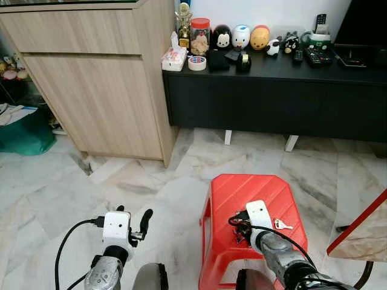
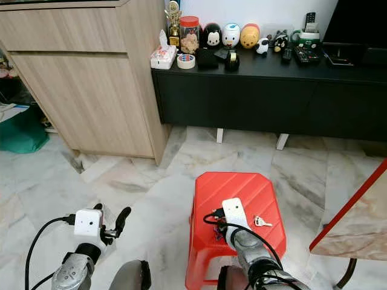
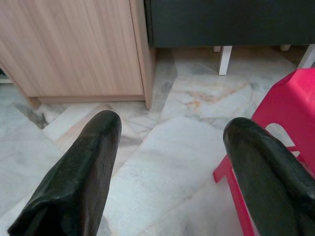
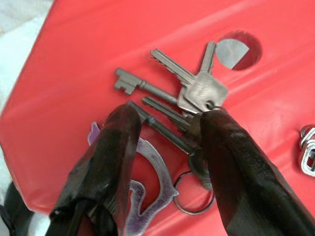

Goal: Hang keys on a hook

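Red stool (image 4: 74, 59) bears keys (image 4: 182, 98) fanned lengthwise away from the open, empty right end effector (image 4: 167, 132) straddling them.

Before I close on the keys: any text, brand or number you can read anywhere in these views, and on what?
None can be read.
keys on the red stool, between the right gripper fingers: any stamping on the silver heads is too blurred to read.
tissue box and jar on the black sideboard: print too small.
remotes there: buttons too small.
left gripper: no marking seen.
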Available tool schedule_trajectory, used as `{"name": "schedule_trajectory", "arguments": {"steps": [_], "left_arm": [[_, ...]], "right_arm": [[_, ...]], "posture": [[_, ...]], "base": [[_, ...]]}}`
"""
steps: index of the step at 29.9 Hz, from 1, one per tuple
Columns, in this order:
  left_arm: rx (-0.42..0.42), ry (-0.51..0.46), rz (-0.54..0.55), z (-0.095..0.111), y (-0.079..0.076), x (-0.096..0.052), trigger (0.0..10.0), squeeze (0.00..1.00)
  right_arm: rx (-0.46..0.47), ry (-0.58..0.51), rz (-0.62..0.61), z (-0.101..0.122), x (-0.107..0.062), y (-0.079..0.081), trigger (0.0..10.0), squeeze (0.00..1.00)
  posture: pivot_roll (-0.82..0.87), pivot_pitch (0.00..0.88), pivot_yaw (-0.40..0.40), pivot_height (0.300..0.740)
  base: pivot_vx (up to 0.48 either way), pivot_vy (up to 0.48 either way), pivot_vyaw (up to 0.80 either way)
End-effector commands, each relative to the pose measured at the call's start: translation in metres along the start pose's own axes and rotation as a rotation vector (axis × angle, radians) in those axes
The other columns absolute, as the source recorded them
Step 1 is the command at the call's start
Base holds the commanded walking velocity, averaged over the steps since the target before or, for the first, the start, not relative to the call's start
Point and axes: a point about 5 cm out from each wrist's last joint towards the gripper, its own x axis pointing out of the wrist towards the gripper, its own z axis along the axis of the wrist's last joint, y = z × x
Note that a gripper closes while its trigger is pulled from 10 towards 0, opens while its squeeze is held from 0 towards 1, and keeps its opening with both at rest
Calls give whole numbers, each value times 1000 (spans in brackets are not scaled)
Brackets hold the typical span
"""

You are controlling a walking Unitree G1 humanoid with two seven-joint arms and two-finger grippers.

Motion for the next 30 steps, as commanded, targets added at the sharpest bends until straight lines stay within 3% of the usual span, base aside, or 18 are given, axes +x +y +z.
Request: {"name": "schedule_trajectory", "arguments": {"steps": [1, 15, 18, 27, 30], "left_arm": [[13, 7, -5, 1, 2, -1, 10000, 0], [13, 15, -8, 1, 0, -1, 10000, 0], [12, 19, -9, 0, -1, -1, 10000, 0], [14, 21, -9, 0, -1, 1, 10000, 0], [14, 22, -9, -1, 0, 1, 10000, 0]], "right_arm": [[-14, 52, 7, -12, -1, 2, 10000, 0], [-22, 73, 3, -13, -1, 4, 10000, 0], [46, -37, 29, 2, 0, 8, 10000, 0], [35, -59, 52, 9, 1, 6, 10000, 0], [-7, -54, 71, 10, 0, 5, 10000, 0]], "posture": [[56, 71, 12, 612], [58, 67, 12, 612], [58, 67, 12, 612], [58, 57, 12, 612], [57, 54, 12, 612]], "base": [[0, 0, 0], [0, 0, 0], [0, 0, 0], [0, 0, 0], [0, 0, 0]]}}
